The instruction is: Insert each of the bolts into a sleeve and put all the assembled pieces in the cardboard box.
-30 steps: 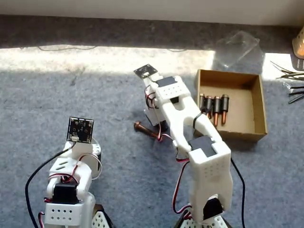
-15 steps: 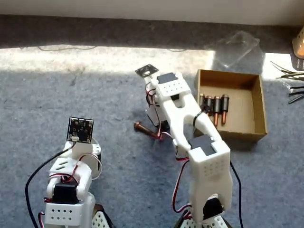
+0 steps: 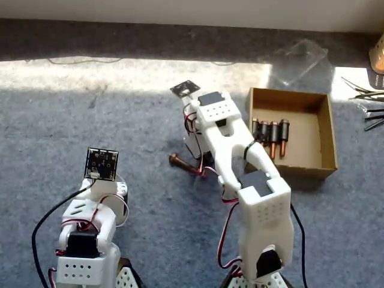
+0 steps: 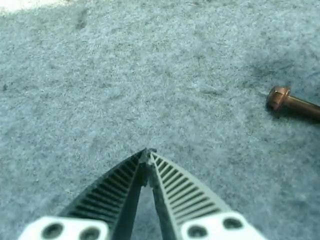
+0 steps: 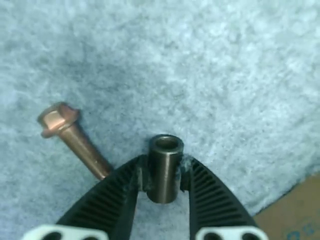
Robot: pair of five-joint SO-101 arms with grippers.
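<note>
Right pincer [image 5: 165, 161]: ribbed black jaws part open around a dark, smooth metal sleeve [image 5: 165, 172], a short hollow cylinder with its open bore facing away from the wrist. Just beside it, one copper-coloured bolt [image 5: 71, 134] with a flanged hex head lies flat on the carpet [image 3: 150, 198], its shank running in under one jaw; contact cannot be confirmed. Left pincer [image 4: 148, 155]: jaws closed tip to tip, holding nothing, low over bare carpet and well apart from the bolt. The surface is a grey-blue short-pile carpet with a fuzzy texture, crossed by a sunlit band [image 3: 120, 75] on the far side. Near the right arm, the open-topped cardboard box [image 3: 289, 93] holds four assembled pieces [image 3: 270, 135] lying side by side. A clear crumpled plastic wrapper [image 3: 298, 59] lies beyond the box.
</note>
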